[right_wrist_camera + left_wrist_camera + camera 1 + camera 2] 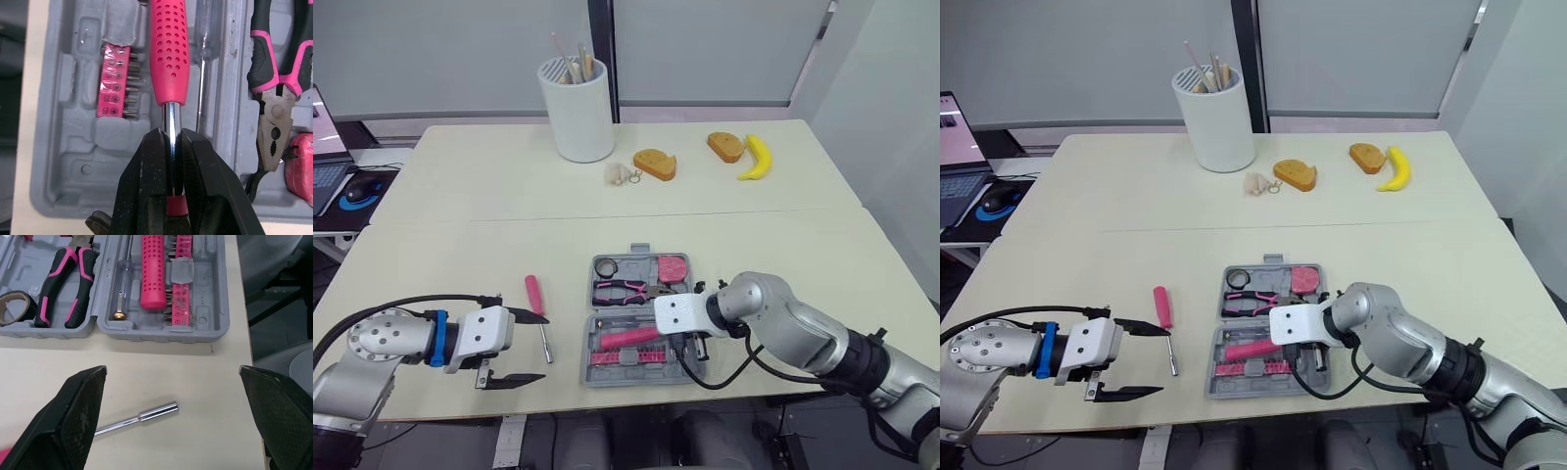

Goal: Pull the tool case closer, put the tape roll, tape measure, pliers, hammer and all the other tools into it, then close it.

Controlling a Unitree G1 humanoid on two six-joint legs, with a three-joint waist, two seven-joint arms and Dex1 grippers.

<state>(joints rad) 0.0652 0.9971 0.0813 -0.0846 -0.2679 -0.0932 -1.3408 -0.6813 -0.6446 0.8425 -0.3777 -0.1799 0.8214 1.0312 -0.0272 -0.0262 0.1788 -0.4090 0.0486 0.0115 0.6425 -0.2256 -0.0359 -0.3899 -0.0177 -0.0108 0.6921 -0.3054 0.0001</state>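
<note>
The grey case [161,333] is seen lying open on the table [460,196], near its front edge. In the farther half, the tape roll [12,306], pliers [63,284] and pink tape measure [673,268] are laid. In the nearer half, the hammer [169,54] is placed with its pink handle between a strip of bits [115,81] and a clear-handled screwdriver [208,29]. The hammer's chrome shaft is clamped between the fingers of the right gripper [172,134], just below the handle. The head is hidden by those fingers, so it cannot be told whether the hammer is fully seated.

A pink-handled driver [534,292] is left on the table just to the left of the case, apart from it. The left gripper [171,371] is held over the driver's chrome shaft with its fingers spread wide and nothing gripped between them.
</note>
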